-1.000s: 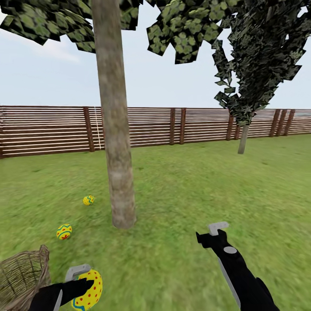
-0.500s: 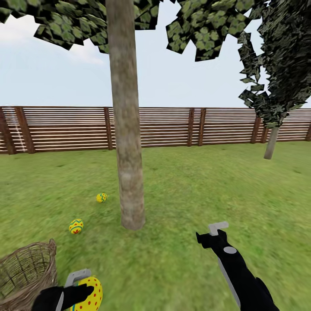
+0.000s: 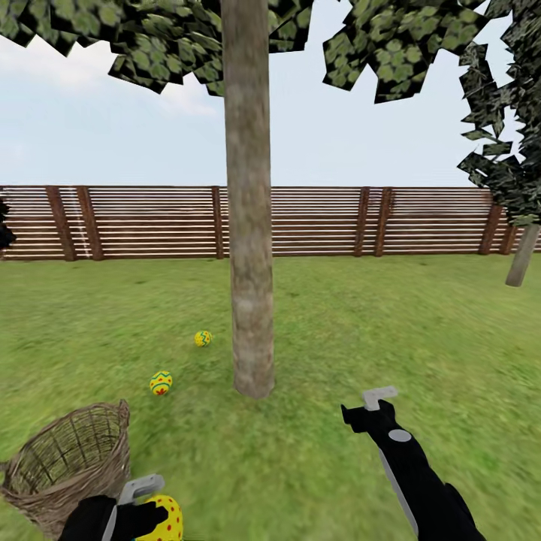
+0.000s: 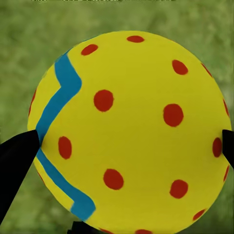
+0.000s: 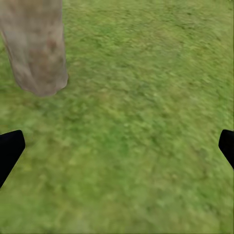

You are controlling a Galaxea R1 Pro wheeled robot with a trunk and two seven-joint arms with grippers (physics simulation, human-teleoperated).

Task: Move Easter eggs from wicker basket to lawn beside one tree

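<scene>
The third egg (image 4: 129,131), yellow with red dots and a blue zigzag band, sits clamped in the left gripper (image 3: 143,511) beside the wicker basket (image 3: 71,458). To my eye it should be carried low toward the tree (image 3: 250,300) and set gently beside the two eggs (image 3: 161,382) (image 3: 203,338) lying near the trunk, so it doesn't roll. The right gripper (image 3: 372,409) hangs spread wide over bare lawn (image 3: 338,323).

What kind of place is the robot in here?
A fenced garden, rendered in simulation: a green lawn, a pale-trunked tree, and a brown slatted wooden fence behind it, under open sky.
</scene>
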